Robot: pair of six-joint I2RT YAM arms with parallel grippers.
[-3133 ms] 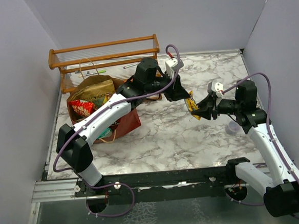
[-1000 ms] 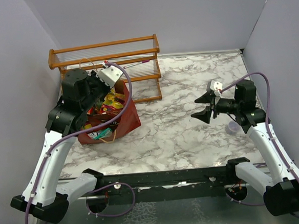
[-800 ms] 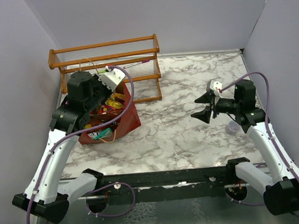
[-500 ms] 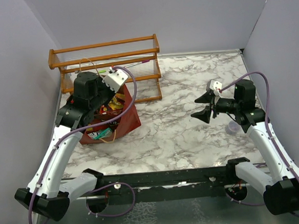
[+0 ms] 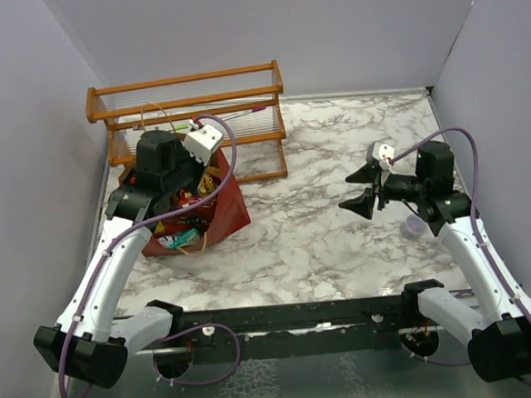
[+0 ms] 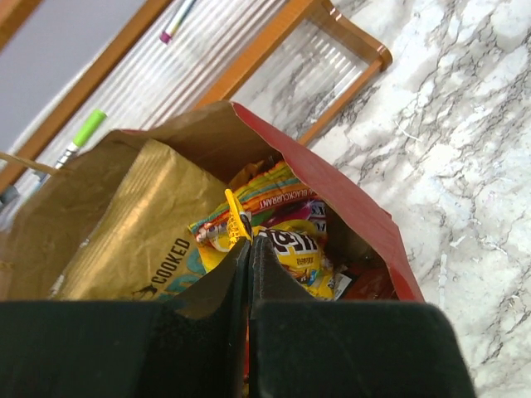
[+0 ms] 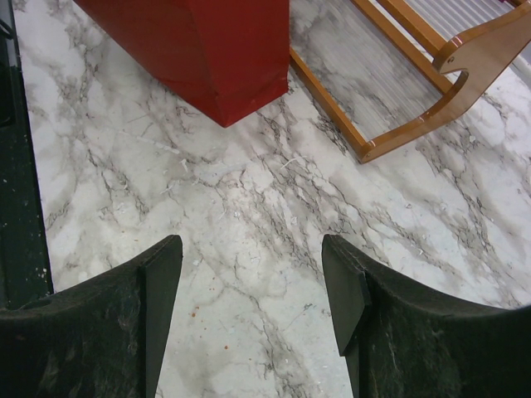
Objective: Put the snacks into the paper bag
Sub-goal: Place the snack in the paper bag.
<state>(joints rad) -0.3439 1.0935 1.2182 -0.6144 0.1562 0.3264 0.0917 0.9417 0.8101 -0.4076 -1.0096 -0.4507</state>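
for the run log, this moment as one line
left gripper: shut on yellow packet over paper bag | right gripper: open, empty

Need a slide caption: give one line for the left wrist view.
Left gripper, shut on a yellow packet, poised over the open paper bag holding snacks.

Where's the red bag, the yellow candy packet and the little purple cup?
paper bag (image 5: 225, 213): top view, on its red front wall.
yellow M&M's packet (image 6: 297, 251): left wrist view, on its printed face.
purple cup (image 5: 414, 226): top view, on its visible side.
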